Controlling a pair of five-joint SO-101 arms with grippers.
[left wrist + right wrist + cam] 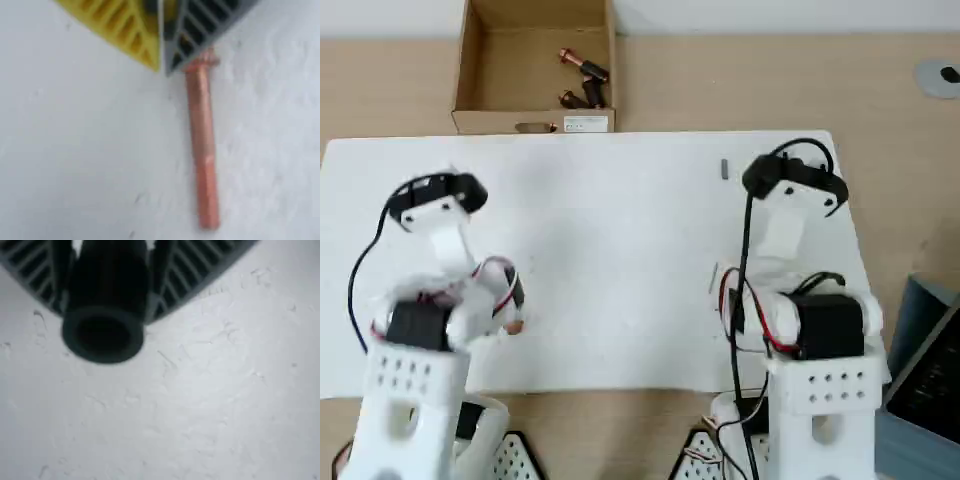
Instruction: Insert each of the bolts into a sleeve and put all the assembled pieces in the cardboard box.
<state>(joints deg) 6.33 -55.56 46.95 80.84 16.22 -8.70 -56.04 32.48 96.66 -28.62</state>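
Note:
My left gripper, one finger yellow and one grey, is shut on nothing, above the head end of a copper bolt. The shaft lies on the white mat. In the high view that bolt shows at the mat's front left. My right gripper is shut on a black sleeve whose open end faces the camera, just above the mat. The cardboard box stands beyond the mat's far edge and holds assembled pieces in its right half.
A small grey item lies on the mat near the far right. A laptop sits off the mat's right side, and a grey round object is at the far right corner of the table.

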